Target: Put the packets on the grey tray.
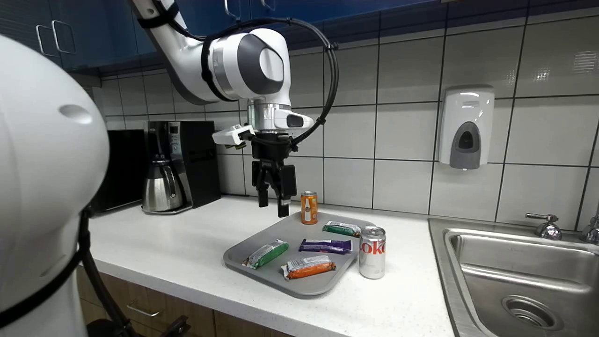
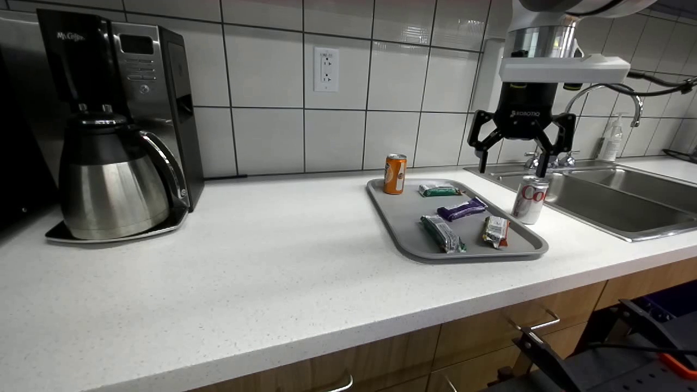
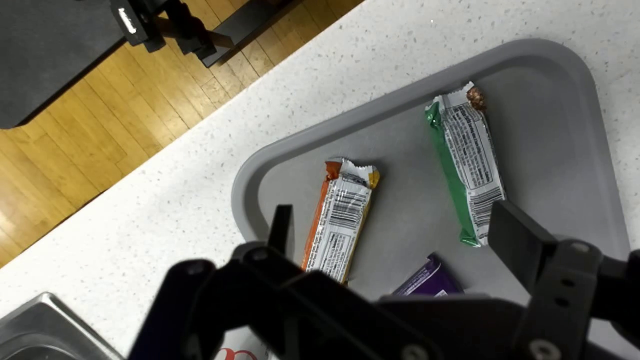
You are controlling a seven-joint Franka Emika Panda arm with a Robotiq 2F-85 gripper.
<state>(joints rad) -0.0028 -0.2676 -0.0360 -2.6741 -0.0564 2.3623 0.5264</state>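
The grey tray (image 1: 252, 250) lies on the counter and shows in both exterior views (image 2: 403, 218) and the wrist view (image 3: 395, 165). The green packet (image 1: 266, 253), the orange packet (image 1: 309, 267) and the bluish-green and white packet (image 1: 341, 228) lie apart on it. The green packet (image 3: 467, 165) and orange packet (image 3: 335, 220) also show in the wrist view; the bluish-green one does not. A purple packet (image 1: 326, 246) lies between them on the tray. My gripper (image 1: 273, 207) is open and empty, pointing down well above the counter and tray, touching nothing; it also shows in the wrist view (image 3: 390, 220).
A small orange can (image 1: 309, 208) stands on the tray's back corner. A red-and-white can (image 1: 372, 252) stands on the counter beside the tray, toward the steel sink (image 1: 519, 281). A coffee maker (image 2: 114, 163) stands at the far end. The tiled wall (image 2: 337, 136) runs behind.
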